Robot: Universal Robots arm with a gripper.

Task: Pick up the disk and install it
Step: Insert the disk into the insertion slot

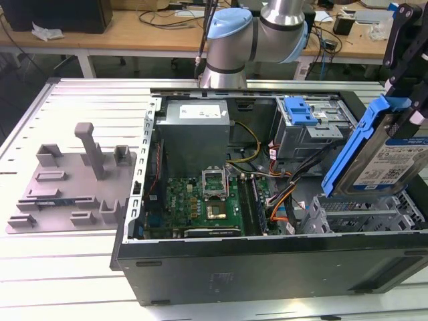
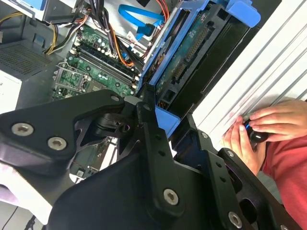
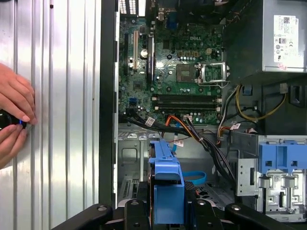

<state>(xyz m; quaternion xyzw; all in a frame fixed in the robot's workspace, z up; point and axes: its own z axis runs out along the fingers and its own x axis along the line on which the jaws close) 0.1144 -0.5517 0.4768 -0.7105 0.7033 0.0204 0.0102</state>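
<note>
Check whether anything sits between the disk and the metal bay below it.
Nothing clearly blocks it. The gripper holds the disk tilted over the metal bay; a bundle of cables runs beside the bay, and a thin blue cable lies close by.

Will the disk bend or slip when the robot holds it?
Probably stiff: the disk looks flat though it hangs tilted in the gripper. Its metal body suggests heft for its size. The smooth blue frame might slip if gripped loosely.
</note>
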